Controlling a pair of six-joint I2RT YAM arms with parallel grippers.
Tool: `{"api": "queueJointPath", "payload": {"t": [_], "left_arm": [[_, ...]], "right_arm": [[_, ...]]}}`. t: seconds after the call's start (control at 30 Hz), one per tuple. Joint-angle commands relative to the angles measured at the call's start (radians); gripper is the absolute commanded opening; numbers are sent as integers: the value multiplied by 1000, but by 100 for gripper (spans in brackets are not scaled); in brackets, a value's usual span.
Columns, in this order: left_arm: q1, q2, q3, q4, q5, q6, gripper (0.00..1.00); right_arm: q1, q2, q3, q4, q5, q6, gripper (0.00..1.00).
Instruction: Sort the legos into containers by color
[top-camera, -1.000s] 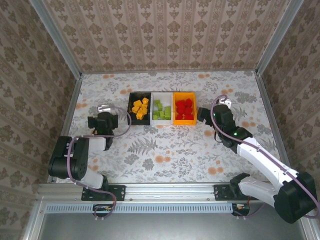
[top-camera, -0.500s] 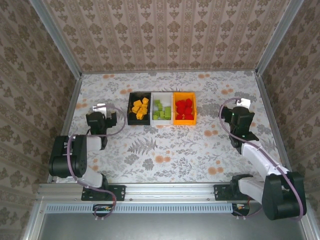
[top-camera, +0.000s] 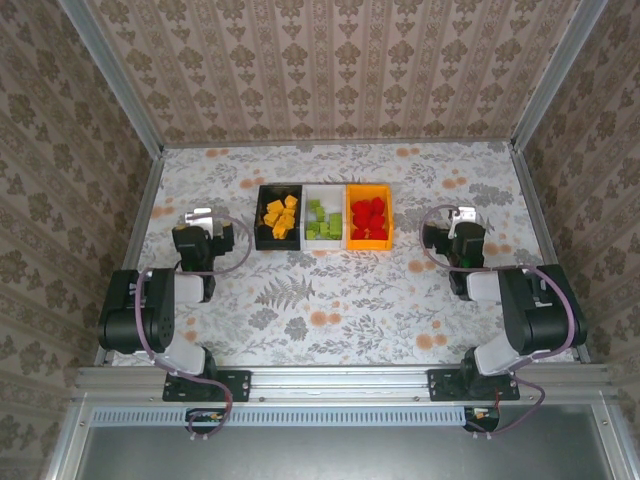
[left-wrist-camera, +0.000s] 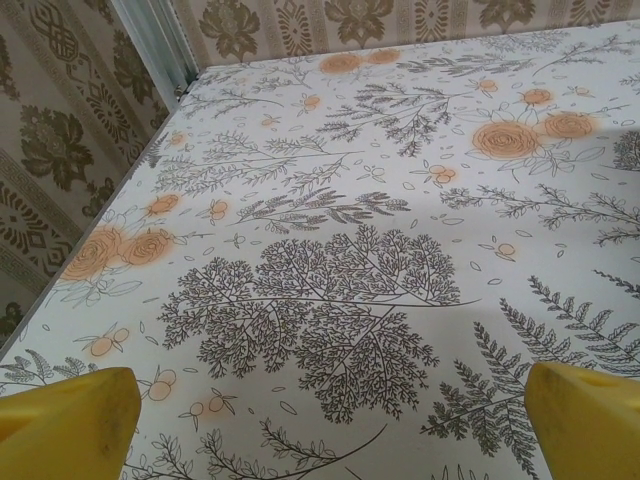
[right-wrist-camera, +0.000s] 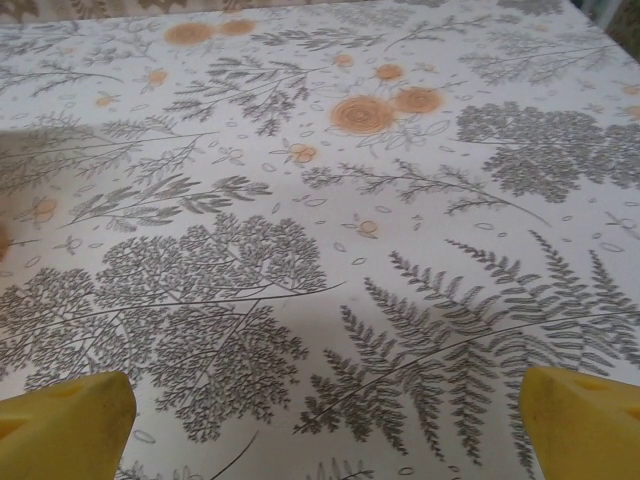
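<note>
The legos are binned by color at 12 o'clock from the table's (top-camera: 330, 300) middle: yellow bricks (top-camera: 281, 217) in the black bin (top-camera: 280, 186), green bricks (top-camera: 323, 220) in the white bin (top-camera: 324, 188), red bricks (top-camera: 369, 218) in the orange bin (top-camera: 368, 244). Sorting looks complete, so the arms should park well away from the bins without nudging them. The overhead view gives the bins' contents. The wrist views add the left gripper (left-wrist-camera: 325, 425) at 9 o'clock and right gripper (right-wrist-camera: 325, 425) at 3 o'clock, jaws spread wide over floral cloth and holding nothing.
</note>
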Motion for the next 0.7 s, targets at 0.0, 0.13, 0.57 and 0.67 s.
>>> {"api": "queueJointPath", "payload": {"t": [0.0,0.13,0.57,0.67], "left_arm": [[-4,2,-7,34,-9,-18,100],[-4,1,-8,33,-9,-19,100],[-5,2,-7,33,-8,-18,100],[-9,3,-7,33,-12,-15,100]], "right_arm": [[4,-2,2,90,-47,-30,100],[4,0,-2,101,-46,-31,100],[4,0,-2,101,-47,-31,100],[4,0,-3,101,-47,-31,100]]}}
